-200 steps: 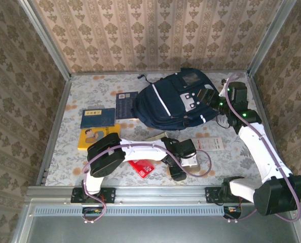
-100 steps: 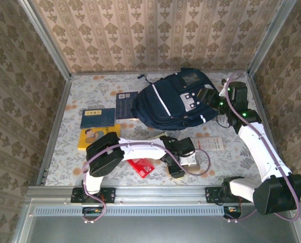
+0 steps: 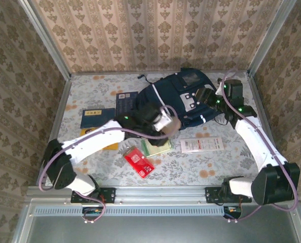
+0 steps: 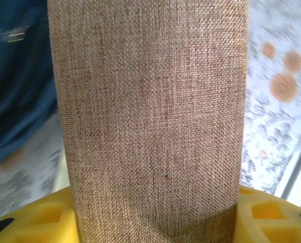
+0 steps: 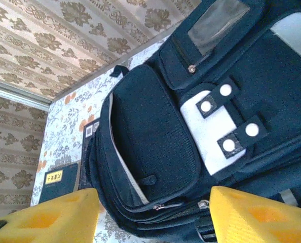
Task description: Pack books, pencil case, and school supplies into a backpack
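The pencil case (image 4: 150,121), clamped in the left jaws, hangs just at the near edge of the backpack (image 5: 155,142). The backpack's mouth looks only narrowly parted. The right jaws, wide and empty beside the backpack, hold nothing open, so the case may snag and slip free.

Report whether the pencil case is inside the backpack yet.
Out. The brown woven pencil case is clamped in the left pincer, held up by the near side of the backpack, not inside it.
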Controlling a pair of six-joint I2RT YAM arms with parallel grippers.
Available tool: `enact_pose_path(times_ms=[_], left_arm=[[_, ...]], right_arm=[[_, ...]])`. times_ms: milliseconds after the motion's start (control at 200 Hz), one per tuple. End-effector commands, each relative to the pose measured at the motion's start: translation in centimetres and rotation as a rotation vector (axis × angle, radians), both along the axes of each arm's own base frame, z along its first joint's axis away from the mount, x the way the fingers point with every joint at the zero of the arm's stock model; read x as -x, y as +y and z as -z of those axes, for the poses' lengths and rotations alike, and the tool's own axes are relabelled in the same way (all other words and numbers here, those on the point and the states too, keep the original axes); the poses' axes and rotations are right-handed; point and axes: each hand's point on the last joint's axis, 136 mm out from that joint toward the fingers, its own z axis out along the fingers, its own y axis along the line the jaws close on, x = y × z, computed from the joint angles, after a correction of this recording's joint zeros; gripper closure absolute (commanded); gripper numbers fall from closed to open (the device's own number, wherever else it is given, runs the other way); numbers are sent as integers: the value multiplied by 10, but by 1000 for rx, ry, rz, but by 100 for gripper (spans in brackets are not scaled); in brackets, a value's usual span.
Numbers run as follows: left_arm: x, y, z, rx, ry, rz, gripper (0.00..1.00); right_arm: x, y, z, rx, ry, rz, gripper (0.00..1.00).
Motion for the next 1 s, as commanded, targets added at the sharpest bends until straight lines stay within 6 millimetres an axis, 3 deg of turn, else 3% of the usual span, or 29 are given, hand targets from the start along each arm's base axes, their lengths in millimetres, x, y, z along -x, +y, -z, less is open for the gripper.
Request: enact_pose_path(times_ms=[0,80,200,330,455,705,880,995], left_arm=[[-29,44,-9,86,129,-291,60],[-54,74,-16,137,189,-462,61],[-83,113,-28,194,214,-667,63],[-107,150,-41,332,218,-841,62],[-120,177,-44,374,181,-930,62],[-119,179,-23,393,215,-948,61],[-121,174,-27,425,234,-938,60],[-120,174,-27,438,242,-939,60]], right_arm=[[-15,37,-15,-18,-31,-157,40],[-28,66,8,8,48,-235,39],[-39,103,26,59,109,-366,39],[-52,125,45,90,141,-478,42],[-66,132,70,134,206,-529,44],[-71,149,104,210,317,-642,45],[-67,161,121,217,384,-680,45],[-55,181,127,175,401,-750,48]])
